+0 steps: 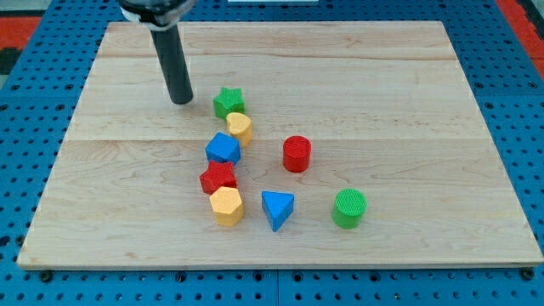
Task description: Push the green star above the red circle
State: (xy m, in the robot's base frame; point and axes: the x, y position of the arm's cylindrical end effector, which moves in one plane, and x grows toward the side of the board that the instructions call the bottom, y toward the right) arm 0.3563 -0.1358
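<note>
A: Where is my tip (181,101)?

B: On the counter (408,76), just to the view's left of the green star (228,102), apart from it. This rig carries no claw: only a bare rod holding nothing.

A: Why there?

B: Probably to shove the star toward the view's right; the red circle (297,154) lies to the lower right, so the star must end above it.

A: The star's look?

B: Small, green, five-pointed, touching the yellow block (240,127) below it.

My tip (181,101) ends a smooth, dark grey, straight-sided cylindrical rod, hung from a black mount with a pale metallic rim.
</note>
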